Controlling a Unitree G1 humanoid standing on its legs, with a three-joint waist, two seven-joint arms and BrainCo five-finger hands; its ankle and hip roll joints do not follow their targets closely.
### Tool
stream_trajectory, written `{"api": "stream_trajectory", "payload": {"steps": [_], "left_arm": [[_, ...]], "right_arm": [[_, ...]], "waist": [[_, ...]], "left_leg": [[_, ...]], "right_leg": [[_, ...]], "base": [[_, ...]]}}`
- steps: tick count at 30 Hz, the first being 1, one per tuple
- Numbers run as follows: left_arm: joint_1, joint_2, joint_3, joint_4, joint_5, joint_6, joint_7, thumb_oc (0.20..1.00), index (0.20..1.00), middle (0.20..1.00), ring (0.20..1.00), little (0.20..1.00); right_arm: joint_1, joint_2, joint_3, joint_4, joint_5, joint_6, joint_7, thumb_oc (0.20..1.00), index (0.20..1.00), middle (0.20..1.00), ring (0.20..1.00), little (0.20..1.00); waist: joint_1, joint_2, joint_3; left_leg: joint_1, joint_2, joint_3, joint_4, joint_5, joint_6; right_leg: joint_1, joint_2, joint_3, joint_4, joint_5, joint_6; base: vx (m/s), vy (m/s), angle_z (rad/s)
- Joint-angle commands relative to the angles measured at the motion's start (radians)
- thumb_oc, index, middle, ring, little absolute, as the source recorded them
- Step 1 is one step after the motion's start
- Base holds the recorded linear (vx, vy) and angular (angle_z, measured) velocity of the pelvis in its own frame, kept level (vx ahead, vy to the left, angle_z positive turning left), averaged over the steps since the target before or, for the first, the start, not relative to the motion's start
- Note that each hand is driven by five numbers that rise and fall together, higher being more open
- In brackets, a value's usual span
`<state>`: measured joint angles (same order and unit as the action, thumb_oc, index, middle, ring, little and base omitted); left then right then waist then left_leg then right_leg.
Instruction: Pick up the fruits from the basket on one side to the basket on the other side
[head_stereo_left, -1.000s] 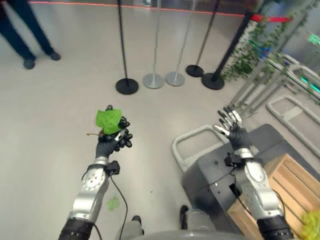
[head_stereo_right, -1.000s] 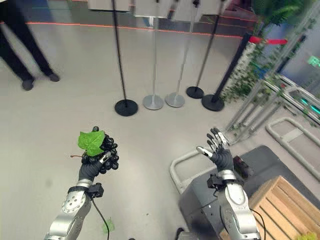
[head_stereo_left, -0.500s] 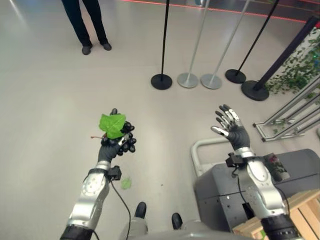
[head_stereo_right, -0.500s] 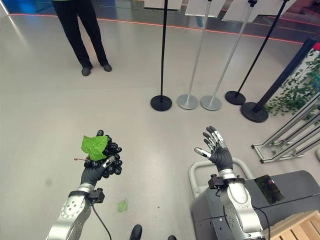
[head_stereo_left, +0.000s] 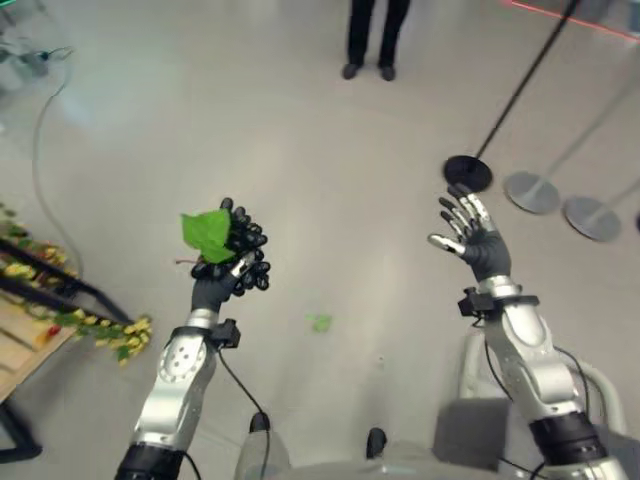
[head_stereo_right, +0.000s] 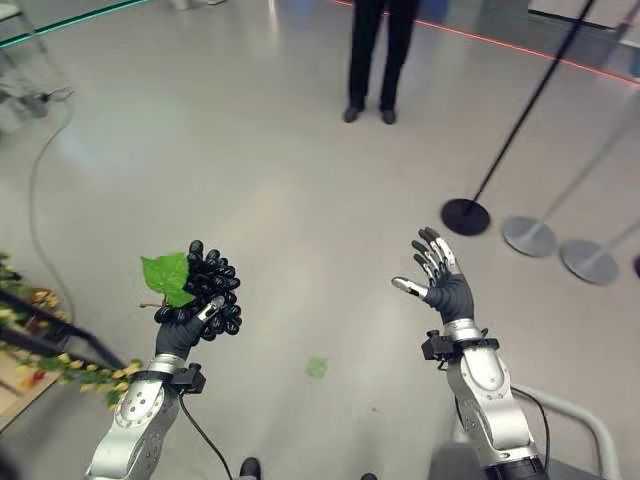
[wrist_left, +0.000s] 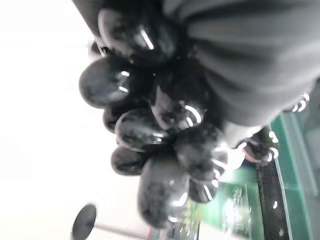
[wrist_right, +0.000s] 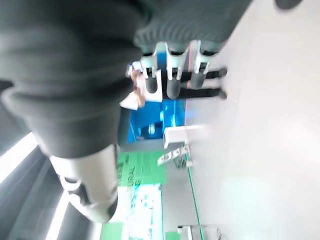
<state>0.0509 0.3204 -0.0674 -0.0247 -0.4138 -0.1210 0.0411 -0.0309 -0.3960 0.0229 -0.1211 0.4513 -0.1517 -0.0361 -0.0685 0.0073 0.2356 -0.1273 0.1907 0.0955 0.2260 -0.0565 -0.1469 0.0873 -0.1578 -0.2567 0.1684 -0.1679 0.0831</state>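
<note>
Pale floor (head_stereo_left: 300, 180) below: left hand (head_stereo_left: 214, 288) curled around black grape bunch (head_stereo_right: 208, 292) with green leaf (head_stereo_left: 207, 234); right hand (head_stereo_right: 446, 294) spread, holding nothing.

Grape bunch (head_stereo_left: 238, 256) in left robot hand (head_stereo_left: 212, 290); right robot hand (head_stereo_left: 478, 245) apart, empty.

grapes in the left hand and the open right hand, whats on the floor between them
In the left eye view, a small green leaf lies on the floor between the grapes and the right hand.

Left hand (wrist_left: 250, 55), under its dark ribbed cover, is gripping a cluster of glossy black grapes (wrist_left: 160, 150) against a pale floor (wrist_left: 35, 150).
</note>
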Motion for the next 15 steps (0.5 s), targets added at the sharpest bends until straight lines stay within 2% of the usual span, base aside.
{"api": "stream_trajectory", "payload": {"steps": [1,3,4,5,7,8,9,10,11,12,13,14,15], "left_arm": [[-0.033,0.055,0.018,-0.153,-0.022,-0.069,-0.02,0.2,0.2,0.2,0.2,0.2],[-0.042,0.066,0.014,-0.164,-0.024,-0.069,-0.02,0.2,0.2,0.2,0.2,0.2],[-0.056,0.092,0.01,-0.172,-0.004,-0.07,-0.02,0.2,0.2,0.2,0.2,0.2],[-0.057,0.093,0.01,-0.172,-0.004,-0.07,-0.019,0.2,0.2,0.2,0.2,0.2],[-0.063,0.109,0.017,-0.18,0.025,-0.073,-0.005,0.2,0.2,0.2,0.2,0.2],[-0.068,0.119,0.018,-0.182,0.035,-0.077,0.003,0.2,0.2,0.2,0.2,0.2],[-0.069,0.12,0.018,-0.183,0.035,-0.076,0.003,0.2,0.2,0.2,0.2,0.2],[-0.073,0.123,0.015,-0.174,0.031,-0.078,0.01,0.2,0.2,0.2,0.2,0.2],[-0.074,0.123,0.015,-0.174,0.031,-0.078,0.01,0.2,0.2,0.2,0.2,0.2],[-0.07,0.121,0.018,-0.166,0.033,-0.085,0.009,0.2,0.2,0.2,0.2,0.2],[-0.066,0.121,0.018,-0.163,0.037,-0.086,0.005,0.2,0.2,0.2,0.2,0.2],[-0.048,0.115,0.037,-0.175,0.053,-0.093,0.002,0.2,0.2,0.2,0.2,0.2],[-0.042,0.11,0.047,-0.178,0.06,-0.099,0.006,0.2,0.2,0.2,0.2,0.2]], "right_arm": [[-0.007,0.041,0.001,-0.025,0.025,-0.064,0.004,1.0,1.0,1.0,1.0,1.0],[-0.01,0.051,0.002,-0.019,0.024,-0.062,0.002,1.0,1.0,1.0,1.0,1.0],[-0.008,0.082,0.006,-0.002,0.024,-0.065,-0.003,1.0,1.0,1.0,1.0,1.0],[-0.01,0.083,0.005,-0.001,0.024,-0.066,-0.003,1.0,1.0,1.0,1.0,1.0],[-0.009,0.109,0.023,0.014,0.027,-0.061,-0.005,1.0,1.0,1.0,1.0,1.0],[-0.018,0.116,0.041,0.023,0.013,-0.06,-0.008,1.0,1.0,1.0,1.0,1.0],[-0.02,0.117,0.04,0.024,0.013,-0.06,-0.009,1.0,1.0,1.0,1.0,1.0],[-0.02,0.118,0.051,0.022,0.0,-0.052,-0.011,1.0,1.0,1.0,1.0,1.0],[-0.021,0.118,0.05,0.022,0.0,-0.052,-0.011,1.0,1.0,1.0,1.0,1.0],[-0.024,0.111,0.046,0.026,0.0,-0.051,-0.009,1.0,1.0,1.0,1.0,1.0],[-0.017,0.104,0.042,0.026,0.0,-0.049,-0.003,1.0,1.0,1.0,1.0,1.0],[-0.012,0.088,0.036,0.025,-0.007,-0.054,0.0,1.0,1.0,1.0,1.0,1.0],[-0.016,0.084,0.037,0.027,-0.002,-0.059,0.006,1.0,1.0,1.0,1.0,1.0]], "waist": [[0.025,-0.022,-0.102],[0.031,-0.033,-0.107],[0.051,-0.057,-0.114],[0.048,-0.059,-0.115],[0.071,-0.089,-0.111],[0.075,-0.098,-0.102],[0.072,-0.101,-0.103],[0.06,-0.094,-0.096],[0.059,-0.095,-0.097],[0.038,-0.087,-0.1],[0.023,-0.079,-0.097],[0.011,-0.067,-0.088],[0.005,-0.067,-0.082]], "left_leg": [[0.064,0.011,-0.019,-0.019,-0.11,0.023],[0.066,-0.009,-0.038,-0.073,-0.096,0.029],[0.075,-0.019,-0.07,-0.156,-0.072,0.034],[0.069,-0.023,-0.073,-0.158,-0.065,0.036],[0.073,-0.08,-0.114,-0.201,-0.061,0.069],[0.069,-0.105,-0.136,-0.21,-0.054,0.08],[0.064,-0.111,-0.138,-0.211,-0.048,0.083],[0.069,-0.138,-0.175,-0.223,-0.047,0.097],[0.066,-0.14,-0.175,-0.224,-0.042,0.099],[0.067,-0.153,-0.195,-0.226,-0.038,0.11],[0.074,-0.167,-0.218,-0.23,-0.032,0.116],[0.072,-0.197,-0.272,-0.242,-0.009,0.126],[0.068,-0.214,-0.298,-0.244,0.0,0.131]], "right_leg": [[-0.086,-0.069,-0.074,-0.058,0.044,0.064],[-0.103,-0.09,-0.094,-0.044,0.068,0.077],[-0.108,-0.106,-0.122,-0.039,0.086,0.1],[-0.11,-0.109,-0.126,-0.042,0.092,0.101],[-0.116,-0.165,-0.143,0.002,0.142,0.117],[-0.123,-0.184,-0.129,0.017,0.189,0.125],[-0.124,-0.188,-0.131,0.014,0.196,0.127],[-0.133,-0.167,-0.025,0.032,0.178,0.108],[-0.136,-0.168,-0.025,0.03,0.183,0.108],[-0.167,-0.095,0.084,0.035,0.143,0.086],[-0.184,-0.02,0.162,0.042,0.082,0.076],[-0.229,0.091,0.267,0.067,0.02,0.045],[-0.247,0.151,0.3,0.071,-0.004,0.018]], "base": [[-0.03,0.462,1.35],[-0.09,0.288,1.15],[-0.04,0.17,0.75],[0.01,0.412,0.98],[0.06,0.387,1.03],[0.01,0.191,1.18],[0.02,0.26,1.42],[0.02,0.18,0.86],[0.08,0.245,0.88],[0.1,0.188,0.66],[0.18,0.346,0.84],[0.13,0.314,0.89],[0.06,0.244,0.83]]}}
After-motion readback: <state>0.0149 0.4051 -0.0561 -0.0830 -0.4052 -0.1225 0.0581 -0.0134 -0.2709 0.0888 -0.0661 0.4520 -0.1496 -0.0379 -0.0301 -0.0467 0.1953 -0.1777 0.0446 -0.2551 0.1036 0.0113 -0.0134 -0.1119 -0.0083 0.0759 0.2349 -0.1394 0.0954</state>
